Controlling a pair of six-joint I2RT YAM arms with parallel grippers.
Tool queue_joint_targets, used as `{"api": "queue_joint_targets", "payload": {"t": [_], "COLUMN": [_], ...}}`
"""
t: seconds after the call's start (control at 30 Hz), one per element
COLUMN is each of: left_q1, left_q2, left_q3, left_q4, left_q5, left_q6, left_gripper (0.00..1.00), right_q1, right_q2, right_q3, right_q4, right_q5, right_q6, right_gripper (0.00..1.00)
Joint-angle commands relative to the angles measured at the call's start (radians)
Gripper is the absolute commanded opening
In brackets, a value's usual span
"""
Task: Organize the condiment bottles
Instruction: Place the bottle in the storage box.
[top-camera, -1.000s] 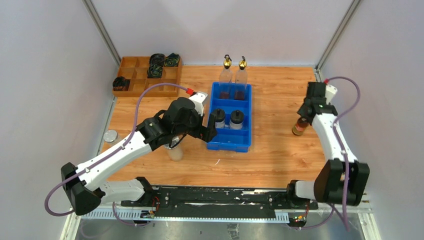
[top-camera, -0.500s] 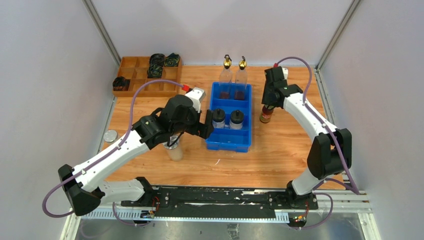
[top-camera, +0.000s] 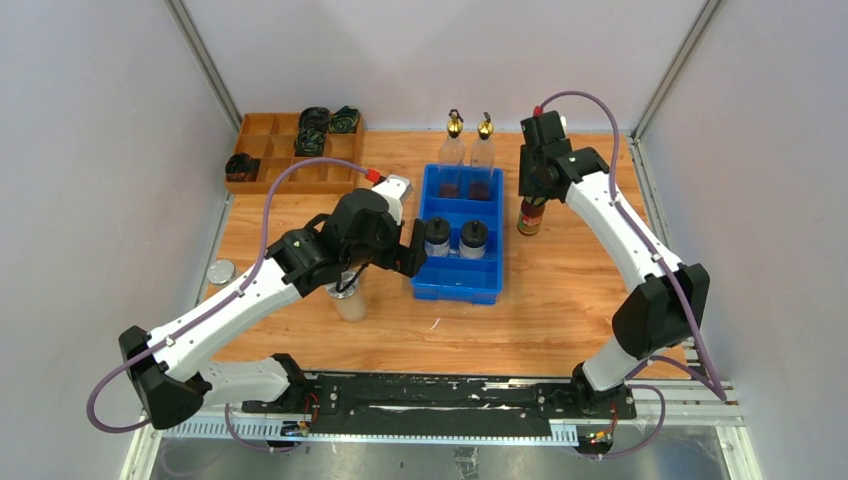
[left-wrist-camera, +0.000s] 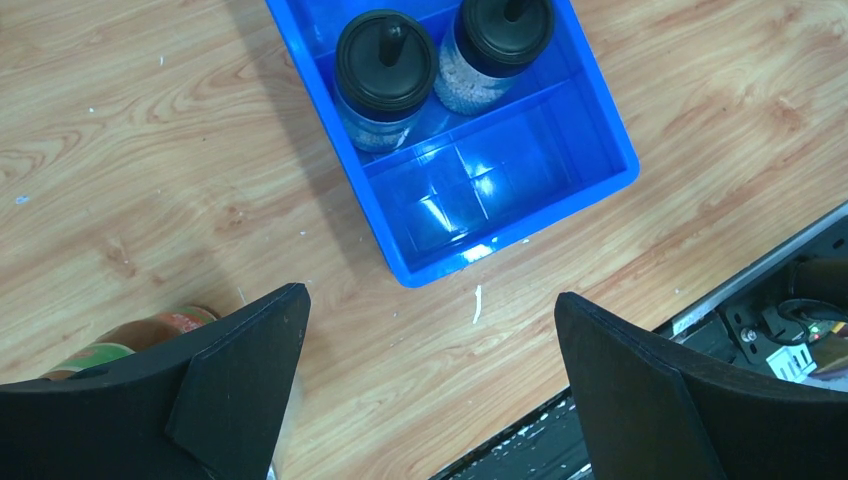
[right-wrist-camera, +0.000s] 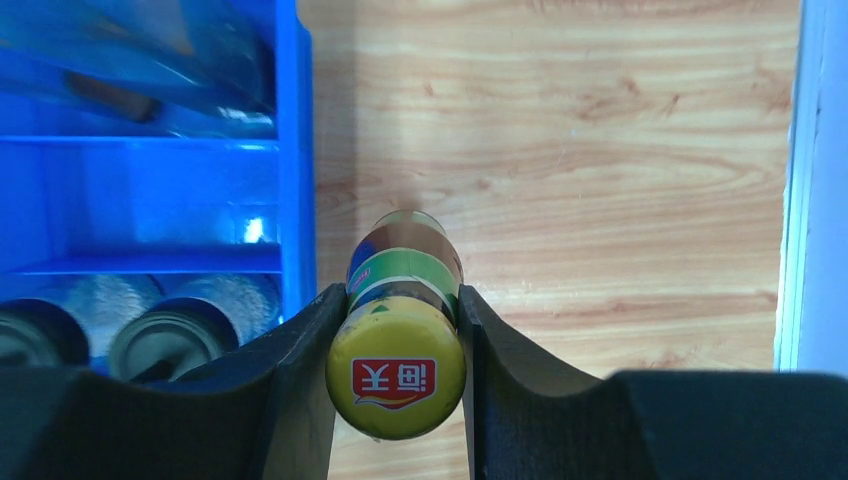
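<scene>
At far left, a silver-lidded shaker (top-camera: 220, 270) stands alone on the wooden table (top-camera: 560, 300), well apart from the rest. The left gripper (left-wrist-camera: 428, 300) hovers just beside the near left corner of the blue bin (top-camera: 455, 295), fingers spread wide and holding nothing. In the bin, two black-capped jars (top-camera: 437, 238) occupy a middle compartment and two gold-spouted bottles (top-camera: 454, 150) the rear one. The front compartment is bare.

The right gripper (right-wrist-camera: 398, 340) is clamped on the neck of the yellow-capped bottle (right-wrist-camera: 405, 265), held upright just outside the bin's right wall. Whether its base touches the table cannot be told.

Procedure, as judged:
1. Raise the bottle clear of the wall.
2. Keep it vertical.
3. Lower it into the empty compartment between the jars and the gold-spouted bottles.
4. Release only once it is seated.

The bin is glossy moulded plastic with thin dividers. The bottle is a round, dark cylinder with a smooth printed label, so it may slip.
</scene>
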Motion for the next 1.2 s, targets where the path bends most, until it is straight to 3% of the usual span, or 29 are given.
{"api": "queue_joint_targets", "payload": {"t": [0.0,0.57,1.17], "left_q1": [0.004,0.004,0.004], "left_q2": [0.01,-0.009,0.006], "left_q3": [0.026,0.013,0.022], "left_q4": [-0.008,-0.017,-0.029], "left_q5": [-0.008,-0.014,-0.023], "left_q6": [0.003,0.005,0.019], "left_gripper": [1.0,1.0,1.0], "right_q1": [0.034,0.205,0.246], "right_q2": [-0.015,0.09,0.15], "right_q3": [0.138,0.323,0.273], "right_q4": [-0.027,-0.063,0.104], "right_q5": [0.029,0.099,0.082], "right_q6": [-0.046,-0.049,-0.028], "right_gripper": [0.0,0.0,0.0]}}
